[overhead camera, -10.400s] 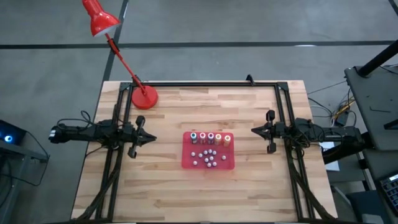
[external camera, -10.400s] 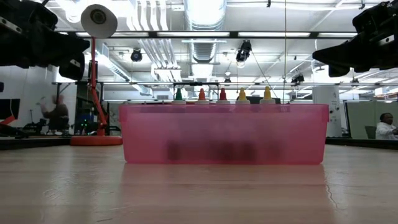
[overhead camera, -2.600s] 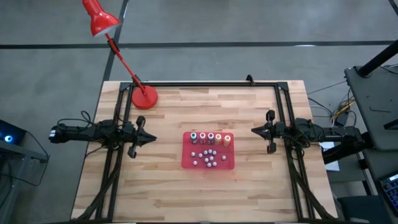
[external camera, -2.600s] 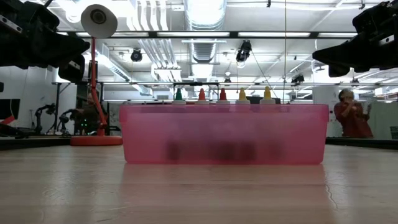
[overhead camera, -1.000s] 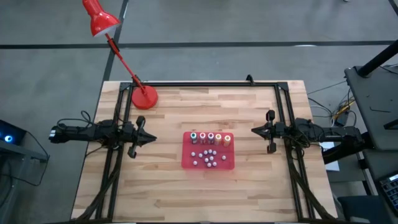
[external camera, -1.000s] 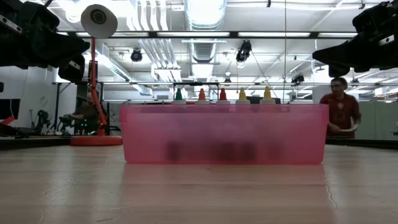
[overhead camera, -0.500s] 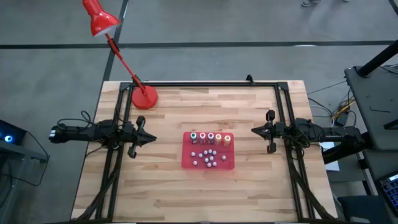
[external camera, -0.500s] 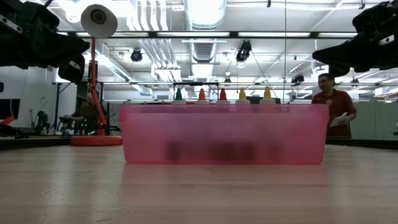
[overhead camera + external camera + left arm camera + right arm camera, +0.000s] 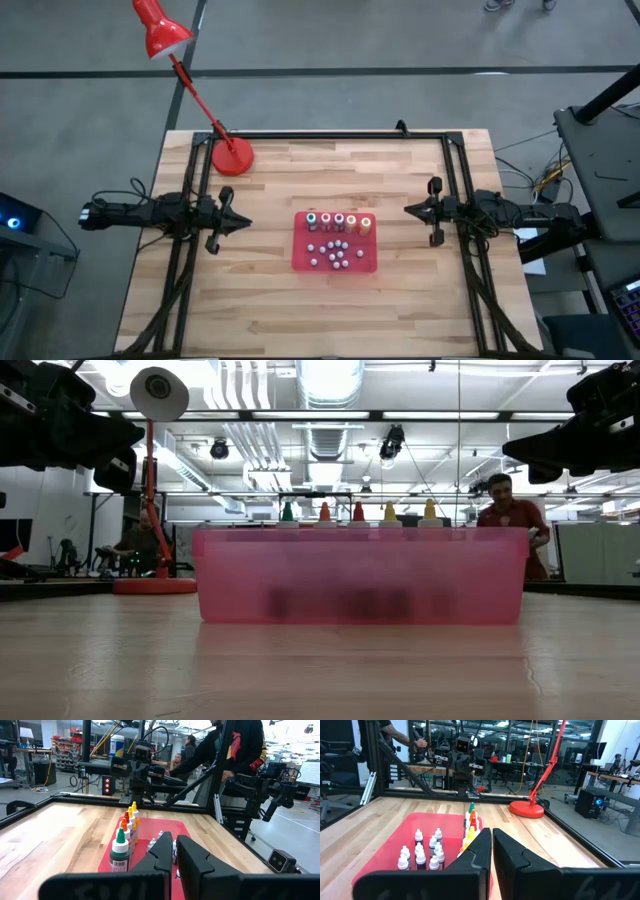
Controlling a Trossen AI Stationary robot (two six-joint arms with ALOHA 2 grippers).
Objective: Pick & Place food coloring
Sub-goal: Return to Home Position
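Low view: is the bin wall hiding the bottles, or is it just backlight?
The wall: in the low view the bin shows only dark shadows inside, five bottles topping its rim. High view: evenly lit, no glare.

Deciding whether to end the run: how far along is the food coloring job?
Done, it seems: the food coloring bottles stand in a row inside the red container. In hand: nothing; the left gripper and right gripper are shut and empty, parked at the left and right sides of the table. Left: apparently nothing beyond settling the arms at home.
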